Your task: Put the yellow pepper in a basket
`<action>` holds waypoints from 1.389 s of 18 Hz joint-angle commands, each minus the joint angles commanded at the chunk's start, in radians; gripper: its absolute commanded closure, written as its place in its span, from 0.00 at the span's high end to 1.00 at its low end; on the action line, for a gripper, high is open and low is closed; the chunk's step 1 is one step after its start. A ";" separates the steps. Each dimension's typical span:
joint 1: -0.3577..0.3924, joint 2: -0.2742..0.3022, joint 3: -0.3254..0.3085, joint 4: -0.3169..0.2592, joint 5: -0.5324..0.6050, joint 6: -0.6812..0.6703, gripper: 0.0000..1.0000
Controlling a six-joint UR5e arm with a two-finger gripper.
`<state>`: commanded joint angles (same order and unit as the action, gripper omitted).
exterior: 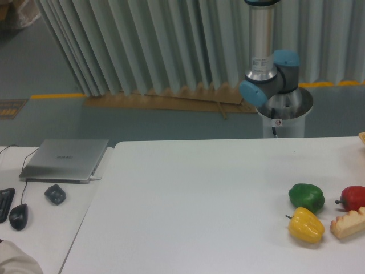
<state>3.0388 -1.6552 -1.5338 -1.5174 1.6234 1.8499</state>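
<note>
Since the arm's working end is out of sight above the frame, I cannot tell whether the gripper stands wide or narrow, or whether it holds anything. Nearest me, at the right front of the white table point(199, 194), sits the yellow pepper point(306, 225), lying on its side, stem pointing left. Just right of it lies a tan toothed piece point(348, 224), close, maybe touching. Behind, the green pepper point(307, 197) sits just beside the yellow one, and the red pepper point(353, 197) at the frame edge. Left, on a lower desk: two mice point(18, 216), a closed laptop point(64, 160). Farthest back, the arm's base and joints point(271, 80) before the curtain. No basket clearly in view. Risks, as I judge them: a descending gripper could knock the crowded neighbours, or slip off the glossy, lobed skin.
</note>
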 joint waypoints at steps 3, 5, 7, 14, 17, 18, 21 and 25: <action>0.000 -0.005 0.000 0.025 -0.002 0.104 1.00; 0.000 -0.003 0.000 0.025 -0.007 0.161 1.00; 0.002 0.011 -0.003 0.029 -0.005 0.135 1.00; 0.000 0.025 -0.020 0.049 -0.007 -0.014 1.00; -0.002 0.025 -0.020 0.049 -0.007 -0.023 1.00; -0.002 0.025 -0.020 0.049 -0.007 -0.032 1.00; -0.003 0.023 -0.022 0.051 -0.007 -0.040 1.00; -0.005 0.023 -0.025 0.049 -0.007 -0.041 1.00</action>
<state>3.0342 -1.6322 -1.5585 -1.4680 1.6168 1.8086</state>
